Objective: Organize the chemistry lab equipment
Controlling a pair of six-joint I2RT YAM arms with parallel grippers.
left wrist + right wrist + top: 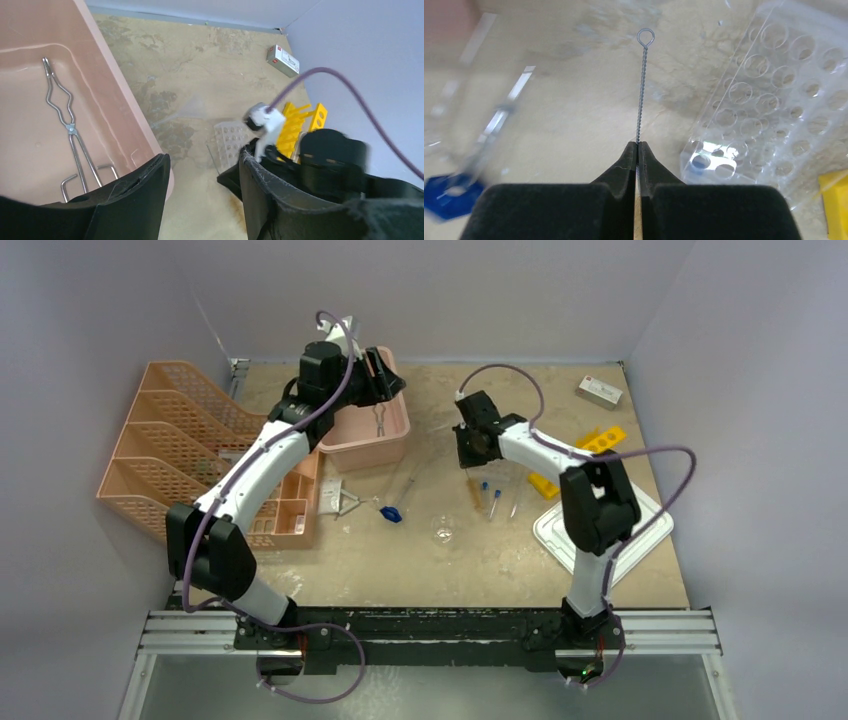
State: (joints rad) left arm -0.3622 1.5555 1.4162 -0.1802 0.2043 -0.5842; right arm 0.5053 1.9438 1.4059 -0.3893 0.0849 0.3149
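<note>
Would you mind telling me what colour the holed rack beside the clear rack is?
The rack is yellow, clearest in the left wrist view.

No readable text; red mark on white box (283, 60) illegible.

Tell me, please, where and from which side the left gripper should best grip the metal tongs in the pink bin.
Probably at the pivot of the metal tongs, from straight above, with the left gripper closing across them. They lie flat on the floor of the pink bin, whose walls block a sideways approach, and both arms meet at that point.
</note>
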